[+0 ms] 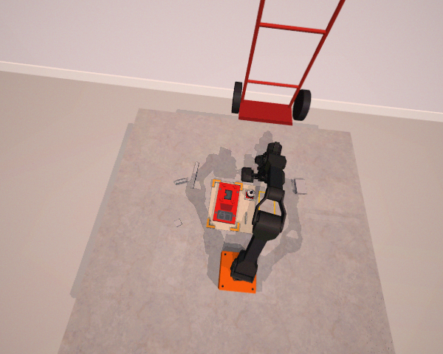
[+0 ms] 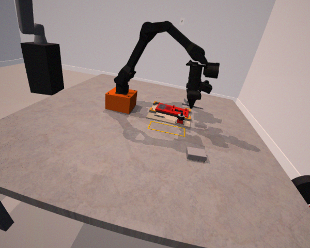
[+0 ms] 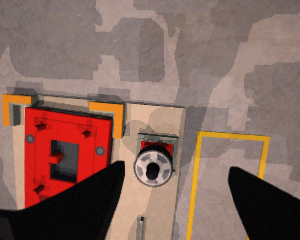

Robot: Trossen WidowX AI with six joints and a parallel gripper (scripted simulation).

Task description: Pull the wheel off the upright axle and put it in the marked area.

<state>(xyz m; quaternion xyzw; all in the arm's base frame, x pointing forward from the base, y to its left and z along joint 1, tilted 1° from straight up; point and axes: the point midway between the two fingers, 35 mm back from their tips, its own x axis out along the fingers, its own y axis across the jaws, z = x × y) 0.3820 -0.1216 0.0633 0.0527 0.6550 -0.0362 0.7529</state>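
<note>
The wheel (image 1: 250,193) (image 2: 181,117) (image 3: 141,169) is a small light disc with dark spokes, dark beneath. It sits on the upright axle, whose black tip (image 3: 152,171) pokes through its middle, above a small red base on the beige board (image 2: 150,115) (image 3: 160,212). The marked area, a yellow outline (image 1: 274,207) (image 2: 166,132) (image 3: 194,185), lies on the table beside the board; no object shows inside it. My gripper (image 2: 191,107) (image 3: 176,170) points down, open and empty, above the board's far end. In the wrist view the wheel appears between the fingertips, nearer the left one, about level with them.
A red plate with pegs (image 1: 233,198) (image 2: 167,109) (image 3: 92,170) lies on the board between orange corner brackets (image 1: 215,181) (image 3: 118,120). A grey block (image 1: 300,186) (image 2: 196,153) lies beyond the outline. A thin bar (image 1: 195,175) lies on the board's other side. My orange base (image 1: 225,270) (image 2: 118,102) is near.
</note>
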